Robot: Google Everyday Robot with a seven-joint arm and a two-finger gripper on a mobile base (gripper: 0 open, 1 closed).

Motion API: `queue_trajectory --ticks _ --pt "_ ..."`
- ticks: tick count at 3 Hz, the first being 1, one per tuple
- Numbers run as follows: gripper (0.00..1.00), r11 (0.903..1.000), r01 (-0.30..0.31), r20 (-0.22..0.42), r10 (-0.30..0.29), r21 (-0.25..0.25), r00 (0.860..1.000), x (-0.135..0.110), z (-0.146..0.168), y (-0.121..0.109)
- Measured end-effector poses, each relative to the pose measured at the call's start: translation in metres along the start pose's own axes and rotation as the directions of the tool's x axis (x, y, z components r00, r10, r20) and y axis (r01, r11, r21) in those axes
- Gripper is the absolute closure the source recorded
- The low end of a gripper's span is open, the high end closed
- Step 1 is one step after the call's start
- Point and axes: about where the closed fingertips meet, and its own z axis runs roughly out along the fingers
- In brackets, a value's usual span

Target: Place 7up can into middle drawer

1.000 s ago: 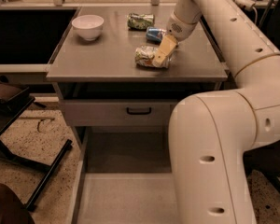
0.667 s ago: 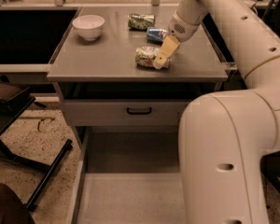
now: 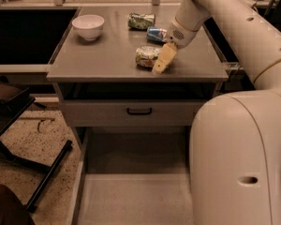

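The 7up can [image 3: 146, 56], pale green and white, lies on its side on the grey counter top [image 3: 103, 55], near its front edge. My gripper [image 3: 162, 62] hangs from the arm at the upper right and is down at the can's right end, touching or almost touching it. The middle drawer [image 3: 131, 198] is pulled out at the bottom of the view, its flat pale floor bare, well below and in front of the can.
A white bowl [image 3: 88, 26] stands at the counter's back left. A darker green can [image 3: 141, 20] and a blue can [image 3: 156, 34] lie behind the 7up can. A closed drawer front with a black handle [image 3: 139, 111] sits under the counter. My arm's large body [image 3: 239, 158] fills the lower right.
The gripper has dropped slightly toward the counter's front edge beside the 7up can. The arm's large body has shifted right. The can has stayed in place.
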Motion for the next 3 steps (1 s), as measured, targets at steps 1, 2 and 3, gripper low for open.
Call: queue_trajectory --ticks 1,2,3 --pt "0.41 1.0000 0.000 0.001 0.000 0.001 1.000 0.000 0.000 -0.001" --pt "0.64 1.0000 0.000 0.001 0.000 0.001 1.000 0.000 0.000 -0.001" --pt "0.87 1.0000 -0.003 0.043 0.003 0.006 0.999 0.006 -0.010 0.000"
